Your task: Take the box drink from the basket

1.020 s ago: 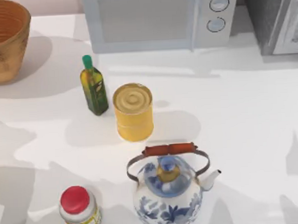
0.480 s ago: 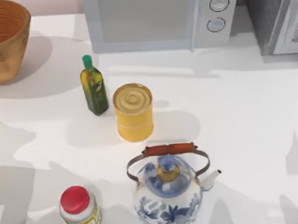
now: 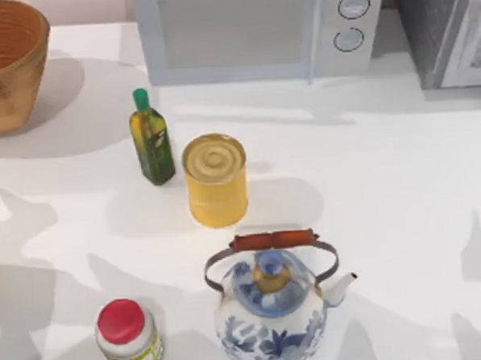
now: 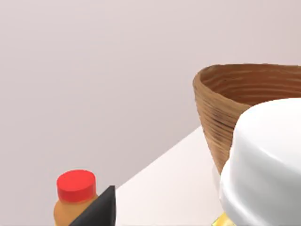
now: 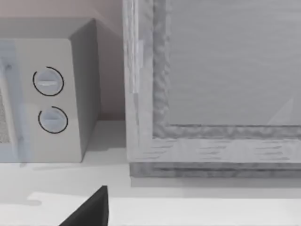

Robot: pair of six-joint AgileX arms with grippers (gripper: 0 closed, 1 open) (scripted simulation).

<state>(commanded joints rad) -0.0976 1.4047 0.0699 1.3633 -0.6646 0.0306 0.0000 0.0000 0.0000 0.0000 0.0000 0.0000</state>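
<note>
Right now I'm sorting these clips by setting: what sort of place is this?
Probably a kitchen counter: a microwave at the back, with an oil bottle, a yellow can and a blue-and-white teapot on the white worktop.

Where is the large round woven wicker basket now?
The tan woven wicker basket stands at the table's far left corner in the top view, left of the white microwave and beyond the green oil bottle.
</note>
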